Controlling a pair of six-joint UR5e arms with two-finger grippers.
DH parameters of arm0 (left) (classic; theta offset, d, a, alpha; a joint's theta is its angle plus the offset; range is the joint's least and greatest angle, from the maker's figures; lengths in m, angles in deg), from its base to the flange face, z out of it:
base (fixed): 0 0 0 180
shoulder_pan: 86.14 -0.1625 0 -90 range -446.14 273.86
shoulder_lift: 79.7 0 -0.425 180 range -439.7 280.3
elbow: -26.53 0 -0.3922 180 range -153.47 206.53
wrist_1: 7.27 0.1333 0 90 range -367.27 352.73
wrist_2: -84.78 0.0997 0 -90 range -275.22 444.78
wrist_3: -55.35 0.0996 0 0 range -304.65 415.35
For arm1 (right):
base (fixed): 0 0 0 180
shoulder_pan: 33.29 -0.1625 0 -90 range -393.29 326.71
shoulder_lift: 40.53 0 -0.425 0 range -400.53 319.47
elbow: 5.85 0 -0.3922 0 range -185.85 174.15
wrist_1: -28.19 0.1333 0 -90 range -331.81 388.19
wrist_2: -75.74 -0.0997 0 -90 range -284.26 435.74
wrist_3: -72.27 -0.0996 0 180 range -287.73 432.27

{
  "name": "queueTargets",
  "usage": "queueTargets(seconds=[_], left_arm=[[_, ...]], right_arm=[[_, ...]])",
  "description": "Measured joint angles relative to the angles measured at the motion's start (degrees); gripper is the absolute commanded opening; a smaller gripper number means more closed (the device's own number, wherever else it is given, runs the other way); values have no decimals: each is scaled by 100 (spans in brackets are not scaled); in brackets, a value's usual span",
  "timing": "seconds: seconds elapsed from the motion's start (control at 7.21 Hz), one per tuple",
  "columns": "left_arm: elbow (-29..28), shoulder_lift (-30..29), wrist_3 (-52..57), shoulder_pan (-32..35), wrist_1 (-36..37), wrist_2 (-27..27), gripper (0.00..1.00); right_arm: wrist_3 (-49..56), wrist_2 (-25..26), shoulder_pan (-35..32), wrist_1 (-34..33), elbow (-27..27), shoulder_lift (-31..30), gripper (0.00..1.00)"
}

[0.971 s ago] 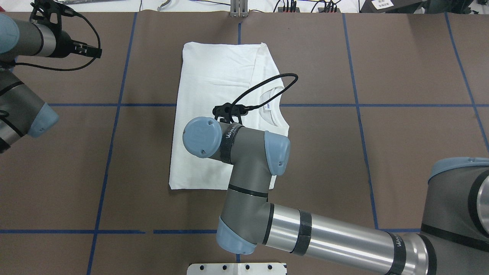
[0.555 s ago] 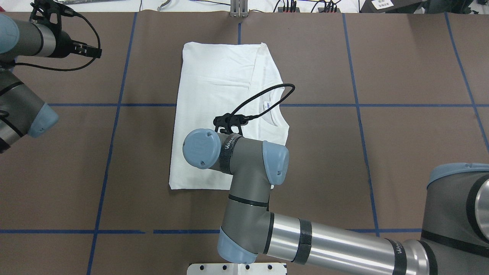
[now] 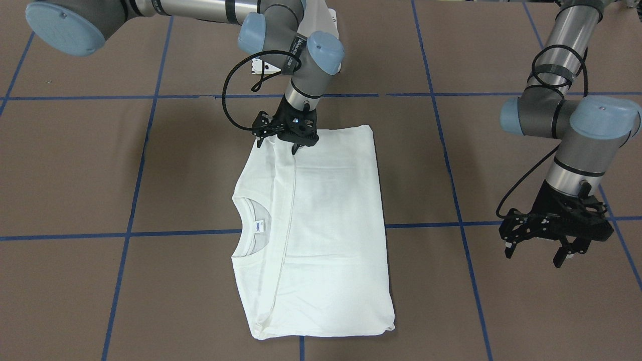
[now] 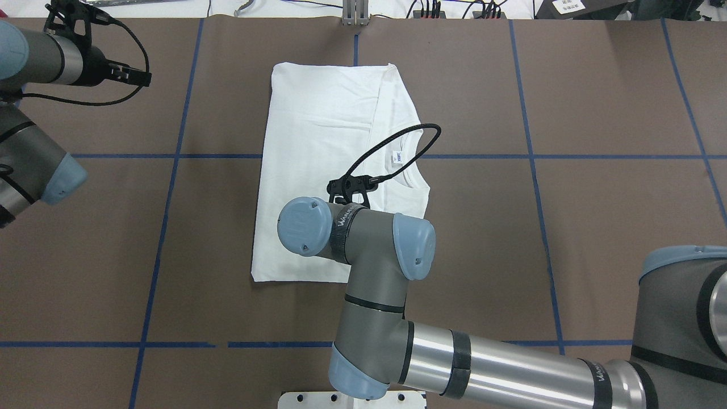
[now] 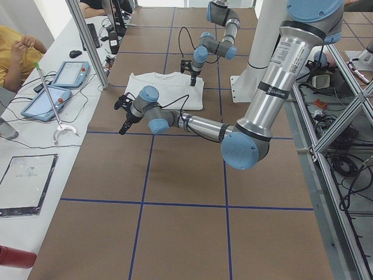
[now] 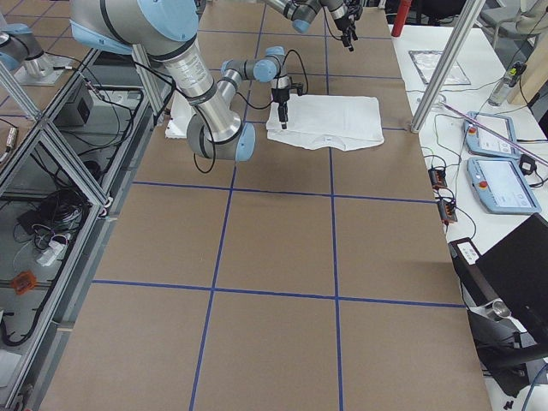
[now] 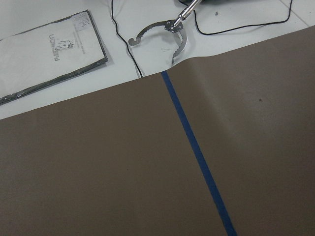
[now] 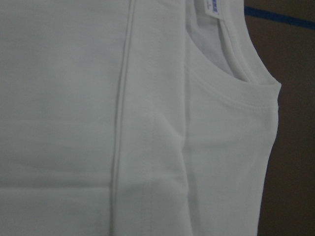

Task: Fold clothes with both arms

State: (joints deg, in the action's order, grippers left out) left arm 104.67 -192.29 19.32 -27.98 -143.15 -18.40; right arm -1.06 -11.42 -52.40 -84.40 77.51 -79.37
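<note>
The white shirt (image 3: 326,225) lies folded into a long rectangle in the middle of the brown table (image 4: 596,227). Its collar and small neck label (image 3: 257,226) show on the side nearest my right arm. My right gripper (image 3: 277,147) hangs open, low over the shirt's edge nearest the robot's base; whether it touches the cloth I cannot tell. From overhead, that gripper is hidden under its own wrist (image 4: 341,233). The right wrist view is filled with the shirt (image 8: 74,98) and collar, and no fingers show. My left gripper (image 3: 534,256) hovers open and empty over bare table, well apart from the shirt (image 4: 318,125).
Blue tape lines (image 4: 568,156) cross the table in a grid. The white base block (image 4: 352,399) sits at the near edge. Cables and plugs (image 4: 454,8) line the far edge. A side table holds tablets (image 5: 70,73), a reaching tool (image 7: 162,32) and a sheet (image 7: 49,49), with a seated person (image 5: 14,52) beside it.
My right arm's wrist has drawn back toward the robot's base and slightly to the right over the shirt. The left arm and the shirt have stayed still.
</note>
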Motion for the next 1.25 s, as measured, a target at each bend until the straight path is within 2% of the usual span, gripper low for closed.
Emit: queueTargets(seconds=[0.14, 0.56, 0.69, 0.83, 0.97, 1.11, 1.25], left_arm=[[0, 0, 0, -4, 0, -1, 100], [2, -1, 0, -13, 0, -1, 100], [1, -3, 0, -14, 0, -3, 100], [0, -3, 0, -15, 0, -7, 100], [0, -1, 0, -15, 0, -23, 100], [0, 0, 0, -15, 0, -52, 100], [1, 0, 0, -16, 0, -64, 100]], right_arm=[[143, 43, 1, -210, 237, -229, 100], [819, 168, -31, -956, 2025, -1605, 100], [879, 217, -31, -965, 2254, -1770, 100], [885, 237, -28, -712, 2308, -1689, 100], [873, 245, -22, -49, 2258, -1546, 100], [850, 245, -18, 708, 2017, -1331, 96], [856, 236, -16, 1170, 1516, -936, 81]])
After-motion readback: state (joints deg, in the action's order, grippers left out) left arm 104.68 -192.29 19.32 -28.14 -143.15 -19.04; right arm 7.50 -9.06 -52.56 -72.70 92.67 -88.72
